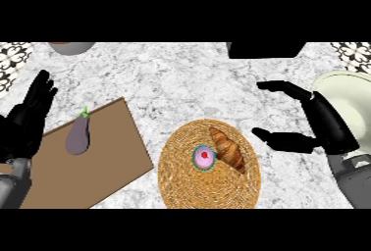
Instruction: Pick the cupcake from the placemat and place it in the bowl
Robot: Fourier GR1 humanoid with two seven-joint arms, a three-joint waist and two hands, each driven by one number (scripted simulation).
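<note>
- Cupcake (204, 158): you will find it low in the frame's centre, sitting on the round woven placemat (208, 193), pink top with a red dot and a teal rim, not held by either hand.
- A croissant (227, 147) lies on the same placemat, just to the right of the cupcake and close against it.
- Your right hand (326, 125) is at the right of the frame, spread wide with fingers straight and the thumb reaching left toward the placemat; it holds nothing and stays apart from the cupcake.
- The pale bowl (355, 100) sits at the right edge, partly hidden behind that hand.
- Your left hand (27, 117) rests at the left edge, fingers up and relaxed, holding nothing.
- A brown cutting board (87, 171) fills the lower left, with an eggplant (78, 135) lying on its upper part.
- Everything stands on a grey marbled counter (181, 83).
</note>
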